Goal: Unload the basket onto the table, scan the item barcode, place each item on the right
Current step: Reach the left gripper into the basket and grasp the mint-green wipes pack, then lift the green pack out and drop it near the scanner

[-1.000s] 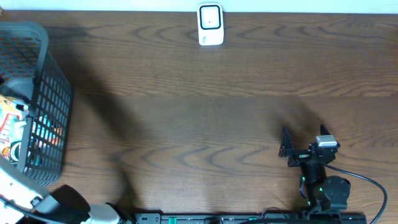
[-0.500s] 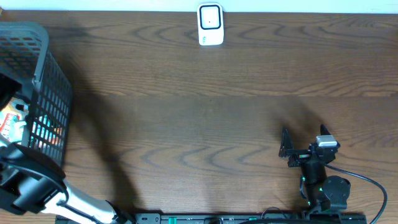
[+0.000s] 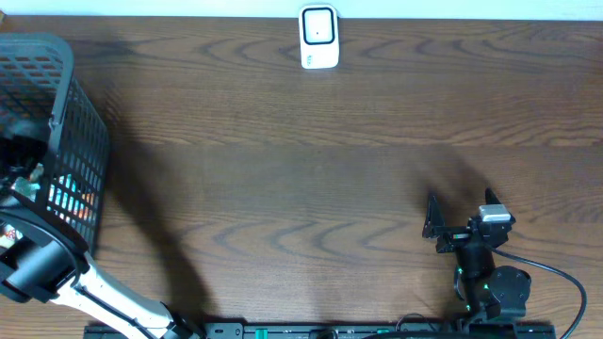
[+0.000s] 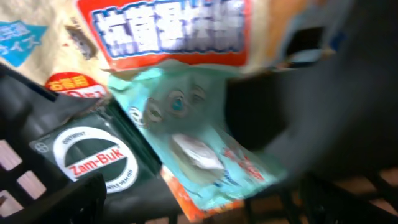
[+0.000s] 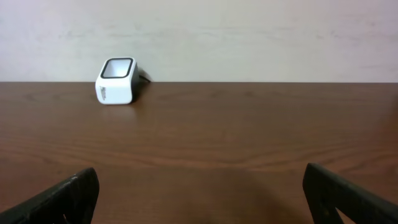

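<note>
Several items lie in the dark mesh basket point(image 3: 66, 122) at the table's left edge. The left wrist view shows a teal packet point(image 4: 186, 137) lying on an orange one, a dark green Zam-Buk box point(image 4: 93, 165) and a cream pack with an orange label point(image 4: 168, 31). My left gripper point(image 4: 199, 202) hangs open just above them, the teal packet between its fingers and nothing held. The white barcode scanner point(image 3: 318, 38) stands at the table's far edge, also visible as scanner point(image 5: 117, 81). My right gripper point(image 5: 202, 199) rests open and empty near the front right point(image 3: 435, 224).
The basket's mesh wall point(image 4: 25, 180) rises close beside my left fingers. The left arm point(image 3: 42, 264) crosses the basket's front rim. A black cable point(image 3: 556, 278) trails from the right arm's base. Bare wooden tabletop point(image 3: 301, 179) lies between basket, scanner and right arm.
My left arm has reached down into the basket. The right arm has not moved.
</note>
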Controlling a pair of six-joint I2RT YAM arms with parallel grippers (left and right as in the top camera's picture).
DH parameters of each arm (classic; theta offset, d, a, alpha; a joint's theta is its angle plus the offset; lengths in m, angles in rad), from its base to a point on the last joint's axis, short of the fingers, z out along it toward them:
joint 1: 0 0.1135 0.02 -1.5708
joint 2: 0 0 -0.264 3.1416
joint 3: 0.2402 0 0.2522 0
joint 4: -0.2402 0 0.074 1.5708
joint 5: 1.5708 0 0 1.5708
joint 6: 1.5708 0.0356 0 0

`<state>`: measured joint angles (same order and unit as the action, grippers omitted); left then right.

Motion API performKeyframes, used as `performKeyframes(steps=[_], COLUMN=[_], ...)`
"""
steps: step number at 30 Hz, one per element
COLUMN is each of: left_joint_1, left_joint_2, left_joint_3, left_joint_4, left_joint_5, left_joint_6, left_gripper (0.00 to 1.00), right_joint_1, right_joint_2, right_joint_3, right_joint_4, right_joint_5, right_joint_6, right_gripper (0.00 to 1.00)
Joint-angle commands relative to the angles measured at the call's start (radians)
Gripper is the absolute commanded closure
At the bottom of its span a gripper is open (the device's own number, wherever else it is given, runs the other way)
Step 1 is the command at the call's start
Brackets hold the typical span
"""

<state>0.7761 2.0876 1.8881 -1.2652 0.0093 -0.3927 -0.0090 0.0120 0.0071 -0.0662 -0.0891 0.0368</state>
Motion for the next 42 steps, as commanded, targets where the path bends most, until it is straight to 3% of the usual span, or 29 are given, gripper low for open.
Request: performKeyframes(steps=[1,9,15,21,22,24,26,28,30,31,32,38,42], left_joint_1=[-0.035,-0.121,-0.120,-0.119,-0.119,-0.118,-0.118,-0.118,-0.118,-0.118,-0.118,-0.118,-0.119], left_joint_2=[0.016,0.017,0.017,0.017,0.017,0.016,0.017,0.017,0.016,0.016,0.016,-0.023,-0.166], left_joint_3=[-0.024,-0.069,-0.158,-0.221,-0.222,-0.222,-0.222,-0.222,-0.222,-0.222,-0.222,-0.181,-0.165], left_joint_4=[0.006,0.085,0.124,0.179,0.180,0.182,0.178,0.170,0.167,0.165,0.161,0.106,0.101], left_joint_5=[-0.162,-0.217,-0.375,-0.373,-0.373,-0.373,-0.373,-0.365,-0.361,-0.361,-0.362,-0.362,-0.356], left_joint_6=[-0.032,-0.093,-0.161,-0.159,-0.159,-0.159,-0.159,-0.159,-0.159,-0.159,-0.159,-0.159,-0.159], left_gripper=[0.02,0.02,0.03,0.00,0.07,0.33,0.49,0.59,0.74,0.87,0.92,0.93,0.93], right_joint_1=[-0.003,-0.003,-0.003,-0.003,-0.003,-0.003,-0.003,-0.003,-0.003,-0.003,-0.003,-0.003,-0.003], right_joint_2=[-0.005,-0.005,-0.005,-0.005,-0.005,-0.005,-0.005,-0.005,-0.005,-0.005,-0.005,-0.005,-0.005], right_joint_3=[-0.001,-0.001,-0.001,-0.001,-0.001,-0.001,-0.001,-0.001,-0.001,-0.001,-0.001,-0.001,-0.001], right_joint_4=[-0.005,-0.005,-0.005,-0.005,-0.005,-0.005,-0.005,-0.005,-0.005,-0.005,-0.005,-0.005,-0.005], right_joint_5=[0.005,0.005,0.005,0.005,0.005,0.005,0.005,0.005,0.005,0.005,0.005,0.005,0.005], right_joint_6=[-0.012,-0.012,-0.012,-0.012,-0.012,-0.012,-0.012,-0.012,-0.012,-0.012,-0.012,-0.012,-0.012], right_gripper=[0.01,0.01,0.01,0.01,0.01,0.01,0.01,0.01,0.01,0.01,0.01,0.01,0.01])
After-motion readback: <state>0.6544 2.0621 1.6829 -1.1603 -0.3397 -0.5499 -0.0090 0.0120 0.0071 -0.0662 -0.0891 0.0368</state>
